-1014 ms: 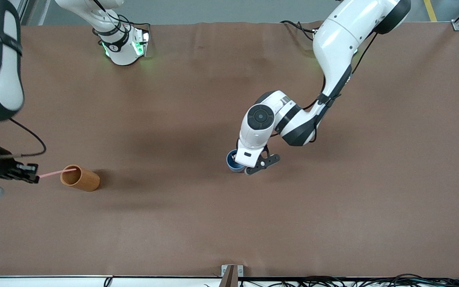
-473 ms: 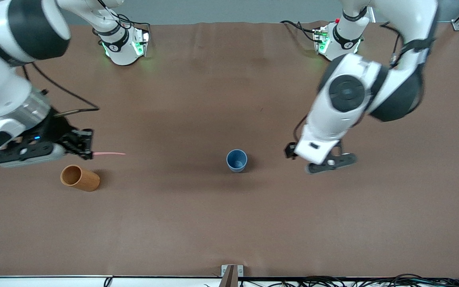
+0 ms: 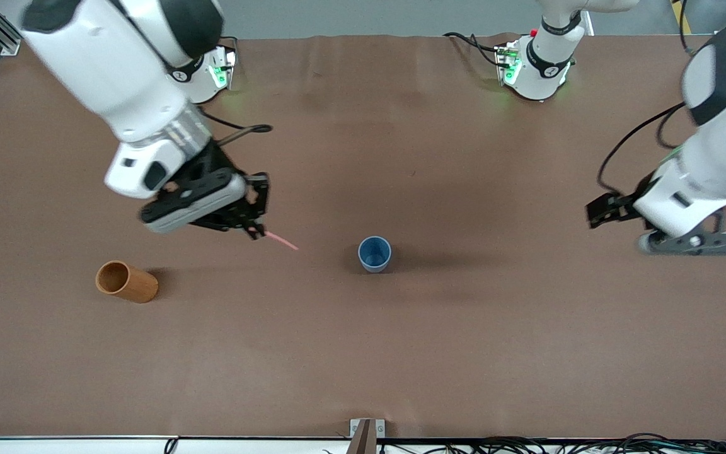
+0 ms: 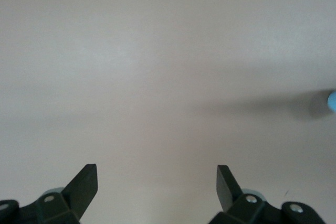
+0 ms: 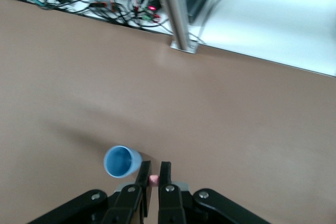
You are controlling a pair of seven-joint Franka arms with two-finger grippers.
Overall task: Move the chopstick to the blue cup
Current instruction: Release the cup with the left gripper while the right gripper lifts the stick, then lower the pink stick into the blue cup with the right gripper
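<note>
The right claw pinches the thin, light, stiff stick by its end, over the counter near the cup. The left claw waits, wide open.

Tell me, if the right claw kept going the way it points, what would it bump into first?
Probably the blue cup. The right claw, shut on the pink chopstick, points toward it, though it might pass above.
</note>
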